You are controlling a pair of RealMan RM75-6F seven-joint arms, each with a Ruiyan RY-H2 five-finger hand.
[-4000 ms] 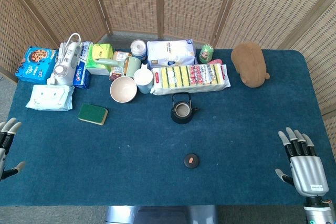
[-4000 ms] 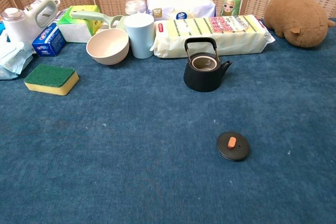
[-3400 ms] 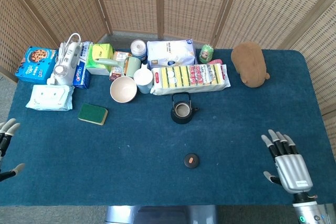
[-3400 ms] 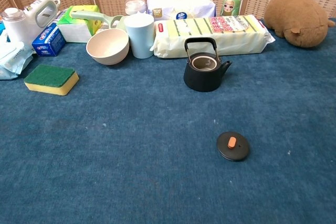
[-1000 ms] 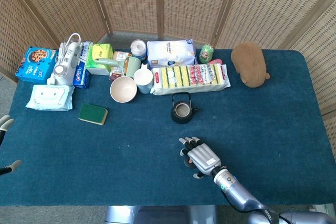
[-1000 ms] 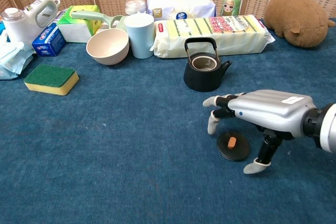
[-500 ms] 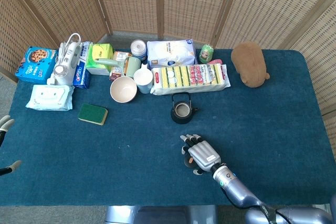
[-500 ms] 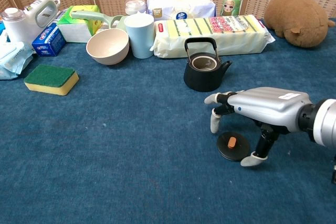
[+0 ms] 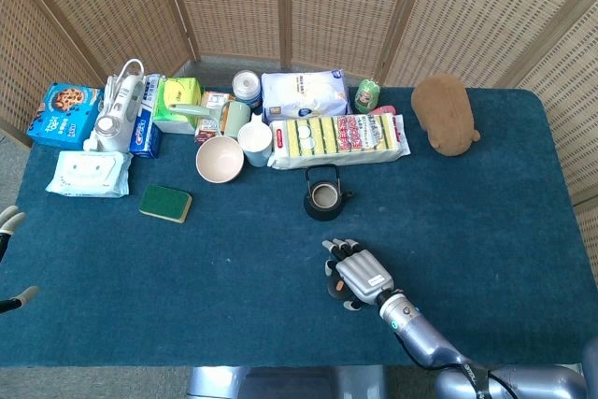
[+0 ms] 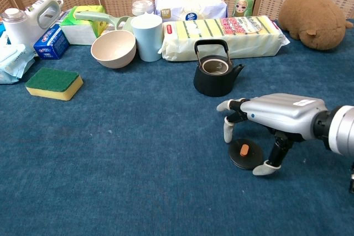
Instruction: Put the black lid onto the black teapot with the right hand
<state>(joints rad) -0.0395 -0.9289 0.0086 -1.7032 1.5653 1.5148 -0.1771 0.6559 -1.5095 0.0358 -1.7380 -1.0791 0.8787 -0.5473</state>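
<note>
The black teapot (image 10: 215,75) stands upright and uncovered in mid-table, also seen from the head camera as the teapot (image 9: 323,196). The black lid (image 10: 245,155), with its orange knob, lies flat on the blue cloth in front of the pot. My right hand (image 10: 276,115) arches over the lid, fingers (image 10: 228,132) down at its left and the thumb tip on the cloth at its right; nothing is gripped. In the head view the right hand (image 9: 360,273) covers part of the lid (image 9: 333,288). Only the fingertips of my left hand (image 9: 9,221) show at the far left edge, spread apart.
Behind the teapot lie a long pack of sponges (image 10: 224,36), a pale blue cup (image 10: 146,37) and a cream bowl (image 10: 113,48). A green-and-yellow sponge (image 10: 54,83) sits at left, a brown plush toy (image 10: 315,19) at back right. Boxes and packets line the back edge.
My right hand has come in from the table's right edge to sit over the lid. In the last second it sank a little and the thumb drew nearer the lid. The lid has not moved.
</note>
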